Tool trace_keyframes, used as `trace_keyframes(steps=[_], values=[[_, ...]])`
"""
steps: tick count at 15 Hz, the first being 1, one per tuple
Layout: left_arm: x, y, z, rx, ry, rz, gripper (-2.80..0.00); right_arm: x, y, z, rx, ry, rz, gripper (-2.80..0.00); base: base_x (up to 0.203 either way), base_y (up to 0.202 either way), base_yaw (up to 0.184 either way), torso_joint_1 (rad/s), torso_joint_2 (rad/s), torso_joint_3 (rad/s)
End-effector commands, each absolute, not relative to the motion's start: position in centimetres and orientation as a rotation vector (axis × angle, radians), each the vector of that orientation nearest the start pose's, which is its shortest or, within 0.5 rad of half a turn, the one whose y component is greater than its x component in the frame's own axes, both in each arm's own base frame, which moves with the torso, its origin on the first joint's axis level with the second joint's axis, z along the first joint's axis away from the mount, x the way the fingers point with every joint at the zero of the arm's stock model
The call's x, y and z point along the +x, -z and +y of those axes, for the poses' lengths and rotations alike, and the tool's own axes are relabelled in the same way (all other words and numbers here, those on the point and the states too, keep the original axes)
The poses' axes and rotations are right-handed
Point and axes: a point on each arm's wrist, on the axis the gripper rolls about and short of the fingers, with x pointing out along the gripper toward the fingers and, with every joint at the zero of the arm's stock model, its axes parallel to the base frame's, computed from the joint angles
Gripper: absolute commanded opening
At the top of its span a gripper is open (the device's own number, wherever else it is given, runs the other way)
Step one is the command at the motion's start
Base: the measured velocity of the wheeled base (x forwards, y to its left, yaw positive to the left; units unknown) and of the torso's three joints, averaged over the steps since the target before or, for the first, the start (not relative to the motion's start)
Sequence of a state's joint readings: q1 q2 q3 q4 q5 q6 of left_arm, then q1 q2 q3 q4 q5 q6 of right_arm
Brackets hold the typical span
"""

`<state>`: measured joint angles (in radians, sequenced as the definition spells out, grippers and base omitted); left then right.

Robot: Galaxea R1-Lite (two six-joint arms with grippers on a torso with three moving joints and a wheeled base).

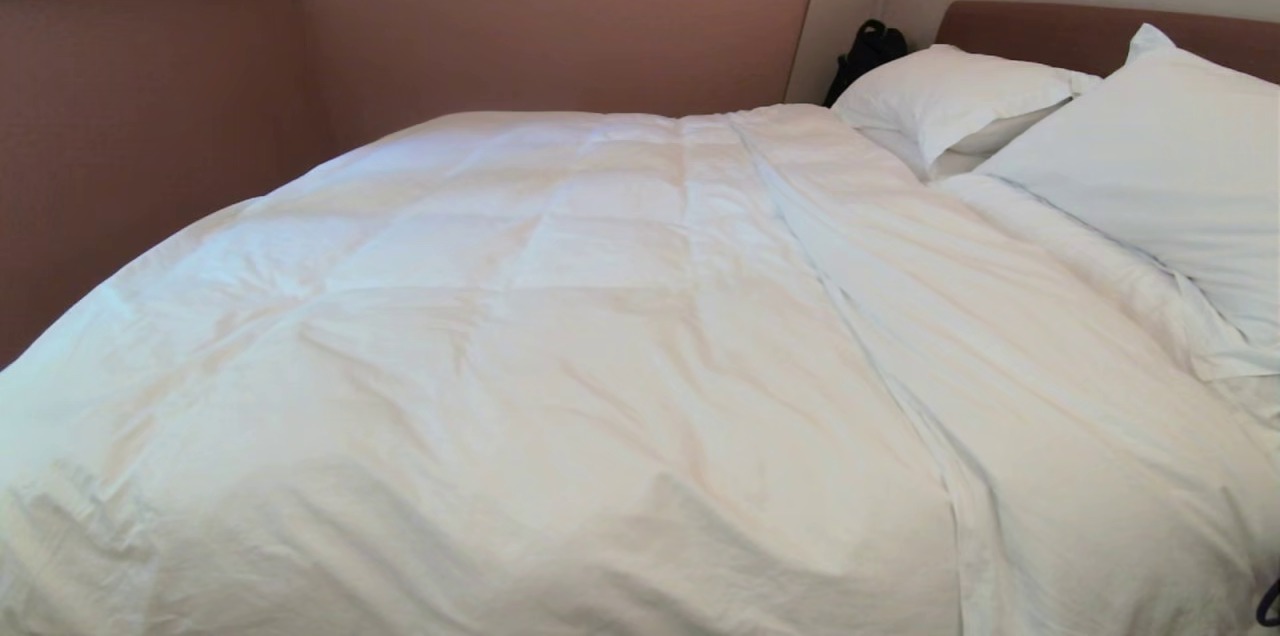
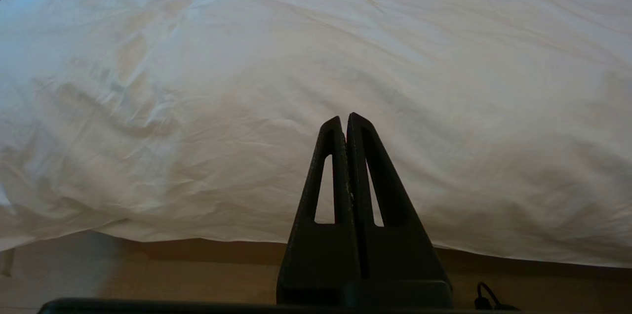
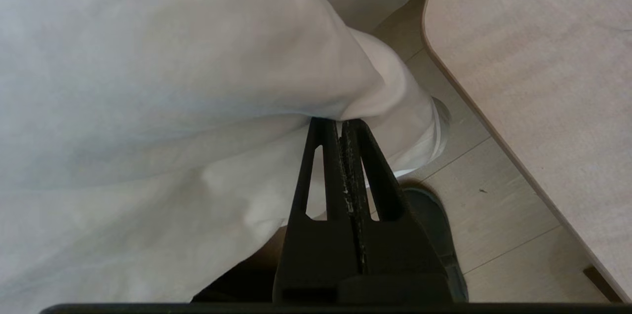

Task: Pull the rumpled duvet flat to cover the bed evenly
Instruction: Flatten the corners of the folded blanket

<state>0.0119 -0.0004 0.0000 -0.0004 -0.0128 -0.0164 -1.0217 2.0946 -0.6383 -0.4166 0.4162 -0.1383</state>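
The right gripper [image 3: 341, 124] was seen with its fingers pressed together on a fold of the duvet [image 3: 163, 82] at the side of the bed, low beside the floor [image 3: 493, 195] and near the rounded corner of a wooden table [image 3: 543, 57]; the hem was pinched there, it was judged, so that the cloth could be drawn outward and its slack taken up. The left gripper [image 2: 345, 119] was held idle and closed on nothing, apart from the duvet's hanging edge. Across the bed [image 1: 1090, 36] the duvet [image 1: 560, 336] was spread almost flat, one long crease being left toward the pillows [image 1: 1150, 156], which were left uncovered against the headboard.
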Motion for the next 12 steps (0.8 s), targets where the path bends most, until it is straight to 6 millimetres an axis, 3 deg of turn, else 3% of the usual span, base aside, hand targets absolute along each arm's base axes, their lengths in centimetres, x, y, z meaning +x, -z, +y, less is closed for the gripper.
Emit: trace_keyframes(steps=[1,6,12], values=[[-2.3,-7.6,-0.1,-0.017,0.000,-0.002,-2.80,16.2,-0.7,-24.8,0.569,0.486,0.825,-2.80,0.000,0.000,0.000,0.000,0.00,0.000],[-2.3,-7.6,-0.1,-0.017,0.002,0.000,-2.80,15.6,-1.2,-24.4,0.559,0.493,0.819,-2.80,0.000,0.000,0.000,0.000,0.00,0.000],[-2.3,-7.6,-0.1,-0.017,0.000,-0.001,-2.80,14.3,-5.4,-22.1,0.481,0.486,0.764,-2.80,0.000,0.000,0.000,0.000,0.00,0.000]])
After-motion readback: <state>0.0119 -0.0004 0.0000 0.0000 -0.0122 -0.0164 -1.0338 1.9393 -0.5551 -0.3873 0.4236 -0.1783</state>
